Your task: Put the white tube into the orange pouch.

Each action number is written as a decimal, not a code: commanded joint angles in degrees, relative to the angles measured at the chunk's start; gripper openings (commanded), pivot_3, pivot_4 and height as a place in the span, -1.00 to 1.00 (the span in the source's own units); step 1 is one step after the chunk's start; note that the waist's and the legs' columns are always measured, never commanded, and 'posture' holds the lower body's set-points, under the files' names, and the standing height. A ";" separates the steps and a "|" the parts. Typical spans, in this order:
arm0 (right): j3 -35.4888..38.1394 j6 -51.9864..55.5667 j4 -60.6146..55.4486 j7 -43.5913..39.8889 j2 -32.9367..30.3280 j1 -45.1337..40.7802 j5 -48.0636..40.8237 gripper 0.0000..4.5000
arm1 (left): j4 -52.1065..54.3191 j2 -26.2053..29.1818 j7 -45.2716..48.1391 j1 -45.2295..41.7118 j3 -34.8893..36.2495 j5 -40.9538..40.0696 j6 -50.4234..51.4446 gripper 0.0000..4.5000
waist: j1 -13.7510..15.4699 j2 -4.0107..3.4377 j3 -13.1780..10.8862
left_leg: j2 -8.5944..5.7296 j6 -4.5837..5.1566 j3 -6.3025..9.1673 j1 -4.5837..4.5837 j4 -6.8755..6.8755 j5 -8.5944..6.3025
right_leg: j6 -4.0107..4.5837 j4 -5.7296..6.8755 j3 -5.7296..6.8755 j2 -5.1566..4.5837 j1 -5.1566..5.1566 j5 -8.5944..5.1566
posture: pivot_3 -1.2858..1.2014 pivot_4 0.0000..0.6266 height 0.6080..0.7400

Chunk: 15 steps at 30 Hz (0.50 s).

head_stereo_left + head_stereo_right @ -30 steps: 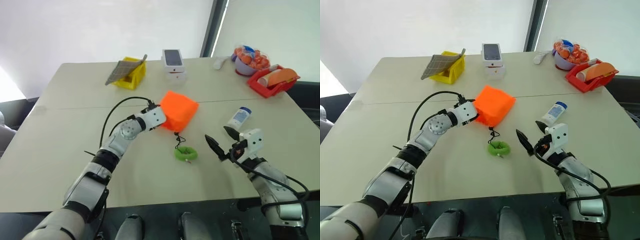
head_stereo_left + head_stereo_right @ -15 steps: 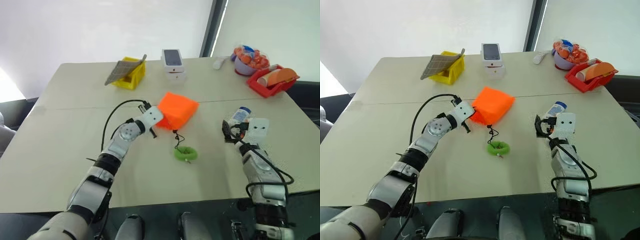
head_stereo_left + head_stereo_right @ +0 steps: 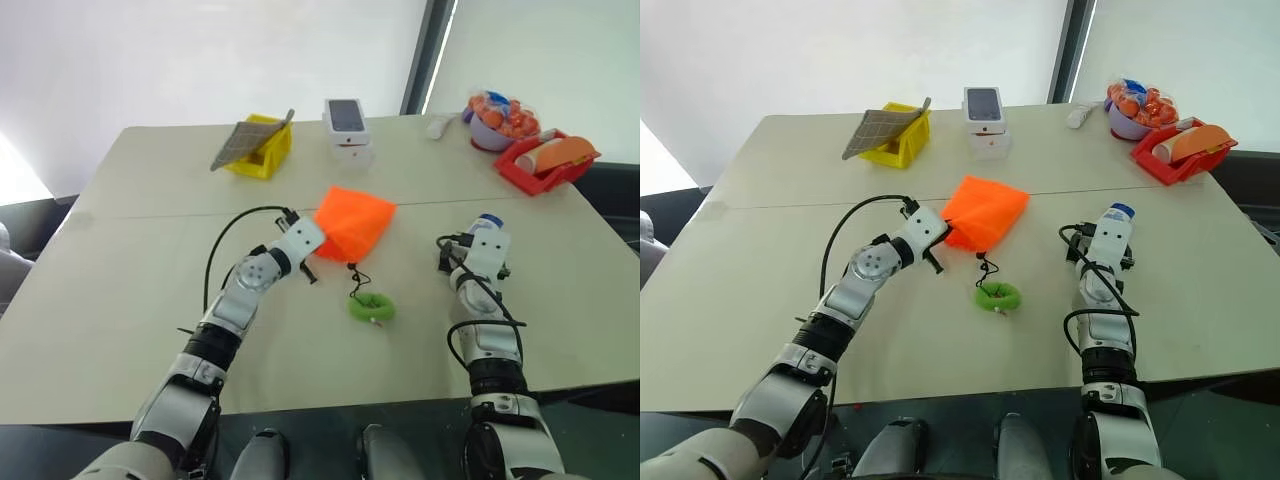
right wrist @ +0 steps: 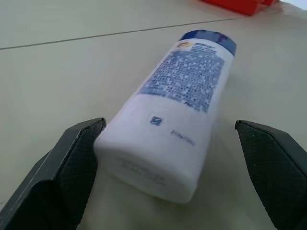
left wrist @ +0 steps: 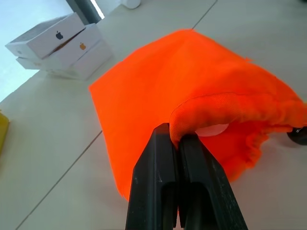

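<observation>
The white tube (image 4: 175, 125) lies flat on the table, its side covered in blue print and its far end banded in blue. The orange pouch (image 5: 192, 91), bright neon fabric, lies slumped near the table's middle, well apart from the tube, with one edge of its mouth lifted.

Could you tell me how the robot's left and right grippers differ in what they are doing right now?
The left gripper is shut, pinching the rim of the orange pouch; the right gripper is open, gripping nothing. The left gripper's fingers press together on fabric, while the right gripper's fingers stand wide on either side of the white tube, which lies on the table. Both have black fingers and sit low over the table.
</observation>
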State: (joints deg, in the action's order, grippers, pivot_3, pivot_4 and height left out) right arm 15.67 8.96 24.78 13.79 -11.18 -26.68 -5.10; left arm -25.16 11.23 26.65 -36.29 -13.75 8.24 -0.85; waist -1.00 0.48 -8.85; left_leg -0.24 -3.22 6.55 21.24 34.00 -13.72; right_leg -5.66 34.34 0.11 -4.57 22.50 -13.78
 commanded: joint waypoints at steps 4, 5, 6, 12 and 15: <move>0.75 -2.94 -0.05 0.36 0.25 -0.64 -0.10 -0.02 | 3.92 0.04 0.36 0.18 0.83 -0.74 1.20 -1.00 | -0.01 0.00 0.00 | 0.00 0.00 0.00 0.00 0.00 0.00 | 0.00 0.00 0.00 0.00 0.00 0.00 | 0.03 -0.52 1.00; 0.57 -2.93 -0.35 0.24 0.35 -0.40 -0.05 -0.14 | 4.18 -0.06 0.47 0.28 0.96 -0.99 1.53 -1.00 | -0.02 -0.01 0.00 | 0.00 0.00 0.00 0.00 0.00 0.00 | 0.00 0.00 0.00 0.00 0.00 0.00 | 0.03 -0.52 1.00; 0.21 -2.79 -0.70 0.10 0.38 -0.10 0.21 -0.14 | 4.51 -0.24 0.63 0.44 1.18 -1.45 2.00 -1.00 | -0.02 -0.01 0.00 | 0.00 0.00 0.00 0.00 0.00 0.00 | 0.00 0.00 0.00 0.00 0.00 0.00 | 0.03 -0.52 1.00; -3.14 -5.03 -7.60 -5.18 -1.25 4.42 1.70 -0.14 | 7.39 -1.29 2.30 1.21 2.46 -4.73 6.69 -1.00 | -0.06 -0.02 0.01 | 0.00 0.00 0.00 0.00 -0.01 0.00 | -0.02 0.01 0.00 0.00 0.00 -0.01 | 0.03 -0.52 1.00; -5.08 -7.01 -18.18 -18.61 -3.57 10.56 -4.60 -0.14 | 8.96 -1.17 3.20 0.81 2.95 -6.06 9.15 -1.00 | -0.07 -0.05 -0.01 | 0.00 0.00 0.00 0.01 0.00 0.00 | -0.03 0.00 0.00 0.00 0.00 -0.01 | 0.03 -0.52 1.00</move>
State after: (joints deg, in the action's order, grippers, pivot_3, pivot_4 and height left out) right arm 11.35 4.47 15.40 2.63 -12.91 -17.59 -5.76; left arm -19.17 10.03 29.28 -34.63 -12.08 3.61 7.45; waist -1.07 0.43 -8.86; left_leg -0.24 -3.21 6.55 21.24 34.01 -13.72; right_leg -5.70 34.34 0.11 -4.57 22.50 -13.80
